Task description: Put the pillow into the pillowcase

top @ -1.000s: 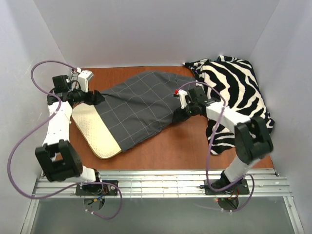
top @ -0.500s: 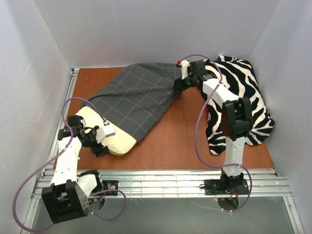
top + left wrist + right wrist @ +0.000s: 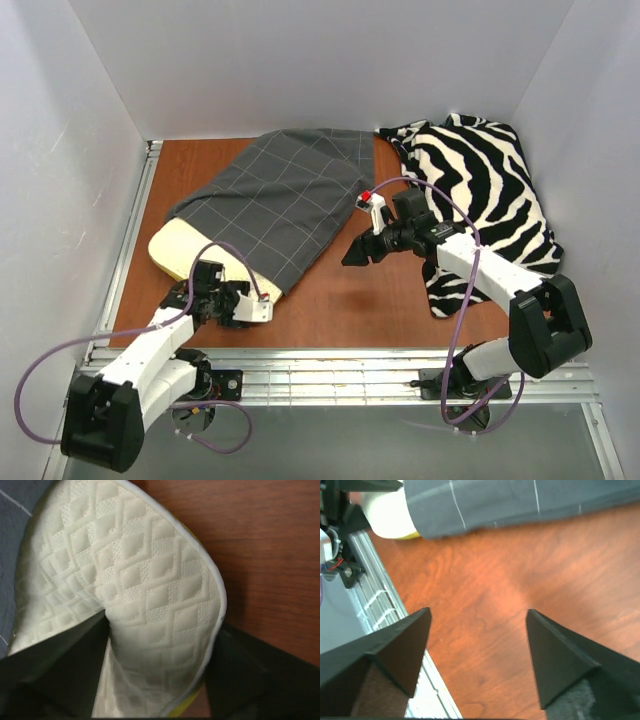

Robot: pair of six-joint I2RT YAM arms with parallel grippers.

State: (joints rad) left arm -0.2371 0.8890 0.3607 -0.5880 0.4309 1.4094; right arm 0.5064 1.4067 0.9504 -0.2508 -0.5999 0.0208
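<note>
The cream pillow lies at the left, mostly covered by the dark grey grid-lined pillowcase; only its near-left end sticks out. My left gripper is shut on the pillow's near corner; in the left wrist view the dimpled pillow is pinched between the black fingers of this gripper, with the pillowcase at the left edge. My right gripper is open and empty over bare table, right of the pillowcase. Its wrist view shows the spread gripper, the pillowcase and the pillow end.
A zebra-striped fabric lies bunched at the back right, under the right arm. The metal rail runs along the near edge and also shows in the right wrist view. White walls enclose the brown table.
My left gripper swung from the far left to the near side and gripped the pillow's near corner. My right gripper let go of the pillowcase's far edge and came back over bare table.
</note>
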